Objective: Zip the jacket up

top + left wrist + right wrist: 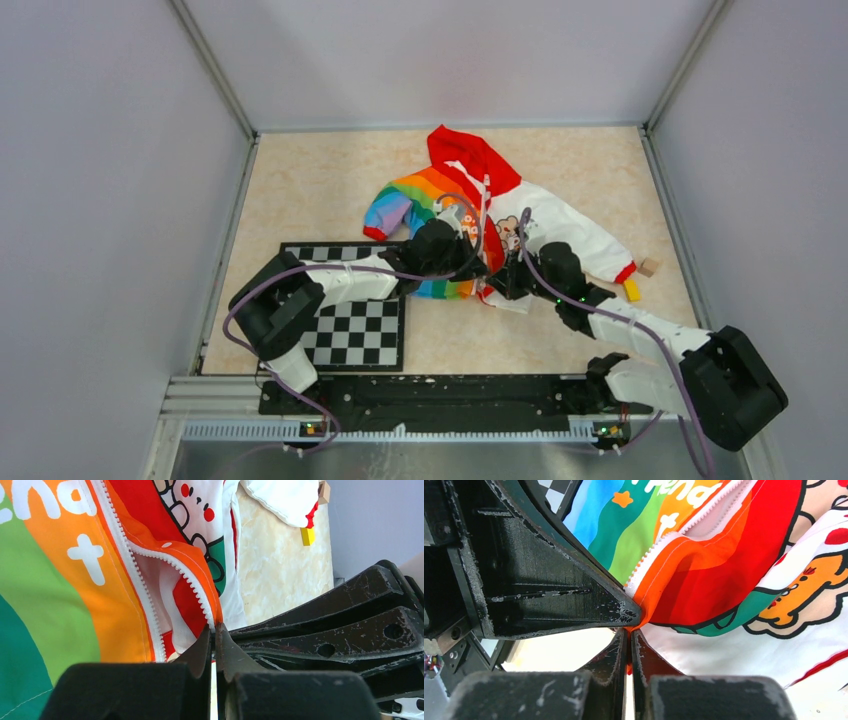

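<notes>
The jacket (470,205) lies unzipped on the table, red hood at the far end, rainbow half on the left, white cartoon half on the right. My left gripper (478,266) is shut on the orange bottom hem right at the white zipper teeth (202,597); its point in the left wrist view is (215,630). My right gripper (497,286) is shut on the same orange hem corner just beside it (629,632). The two grippers touch or nearly touch at the jacket's lower front edge. The zipper (684,527) runs open, and the slider is not visible.
A black-and-white checkerboard mat (350,325) lies at the near left under the left arm. A wooden block (648,267) and a yellow block (631,290) sit by the red right cuff (625,272). Grey walls enclose the table.
</notes>
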Motion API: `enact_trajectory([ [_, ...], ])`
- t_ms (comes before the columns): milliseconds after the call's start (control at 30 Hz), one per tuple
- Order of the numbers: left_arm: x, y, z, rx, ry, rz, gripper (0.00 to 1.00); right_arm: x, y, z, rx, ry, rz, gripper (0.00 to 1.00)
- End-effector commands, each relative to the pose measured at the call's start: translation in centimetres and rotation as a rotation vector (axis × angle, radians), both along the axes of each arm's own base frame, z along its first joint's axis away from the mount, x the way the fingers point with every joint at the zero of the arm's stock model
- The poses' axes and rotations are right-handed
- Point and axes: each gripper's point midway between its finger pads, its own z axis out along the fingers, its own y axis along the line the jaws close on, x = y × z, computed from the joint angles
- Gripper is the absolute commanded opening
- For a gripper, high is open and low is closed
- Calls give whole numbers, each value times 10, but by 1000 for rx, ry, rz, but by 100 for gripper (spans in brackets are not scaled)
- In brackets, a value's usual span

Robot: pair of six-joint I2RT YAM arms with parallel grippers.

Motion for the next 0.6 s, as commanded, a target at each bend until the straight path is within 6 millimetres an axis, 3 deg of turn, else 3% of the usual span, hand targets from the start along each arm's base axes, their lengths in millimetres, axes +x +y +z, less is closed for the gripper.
enact_trajectory([
  [0, 0, -12, 36, -69, -96, -72, 0, 11, 17, 28, 66, -112, 56, 0],
  [133, -6, -14, 43, -89, -138, -130, 0, 10, 19, 33, 103, -135, 114, 0],
  [433, -7, 8, 63, -103, -210, -168, 73, 20, -4, 26, 84, -110, 71, 0],
  [500, -6, 16, 62, -68, -211, -181, 83, 19, -6, 27, 66, -119, 79, 0],
  [567, -9, 25, 57, -30, -196, -198, 87, 15, -8, 28, 51, -138, 94, 0],
])
